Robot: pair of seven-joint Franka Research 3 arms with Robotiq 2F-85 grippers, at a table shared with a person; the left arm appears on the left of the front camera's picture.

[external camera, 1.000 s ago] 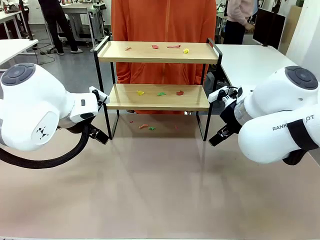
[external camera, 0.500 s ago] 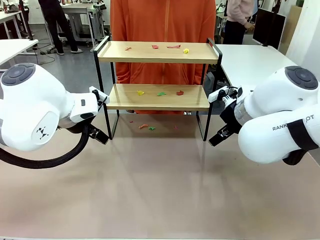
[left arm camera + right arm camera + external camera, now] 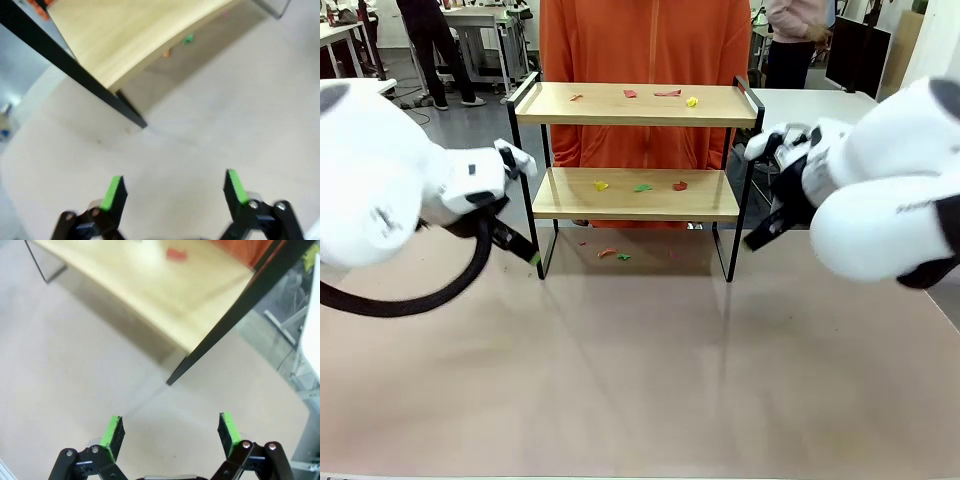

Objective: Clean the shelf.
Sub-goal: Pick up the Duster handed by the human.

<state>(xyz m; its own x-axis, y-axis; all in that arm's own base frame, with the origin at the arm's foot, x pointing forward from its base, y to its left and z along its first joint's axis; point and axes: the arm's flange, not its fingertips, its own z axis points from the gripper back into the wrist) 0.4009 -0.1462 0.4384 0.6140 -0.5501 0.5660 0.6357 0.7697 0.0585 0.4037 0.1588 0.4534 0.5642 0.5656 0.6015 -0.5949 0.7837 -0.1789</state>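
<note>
**Front view.** The shelf (image 3: 610, 108) stands at the far middle of the tabletop (image 3: 640, 380), just in front of a person in an orange top (image 3: 645, 40). Red and yellow scraps (image 3: 667, 93) lie on its upper board. Yellow, green and red scraps (image 3: 642, 187) lie on its lower board. Orange and green scraps (image 3: 607, 252) lie on the tabletop beneath it. The left arm (image 3: 380, 190) is near the shelf's left front leg and the right arm (image 3: 890, 210) near its right front leg; both are motion-blurred.

**Left wrist view.** The left fingers (image 3: 112, 192) are spread wide and hold nothing. They hang above bare tabletop, apart from the black leg ahead.

**Right wrist view.** The right fingers (image 3: 112, 431) are likewise spread wide and hold nothing, short of the opposite leg.
</note>
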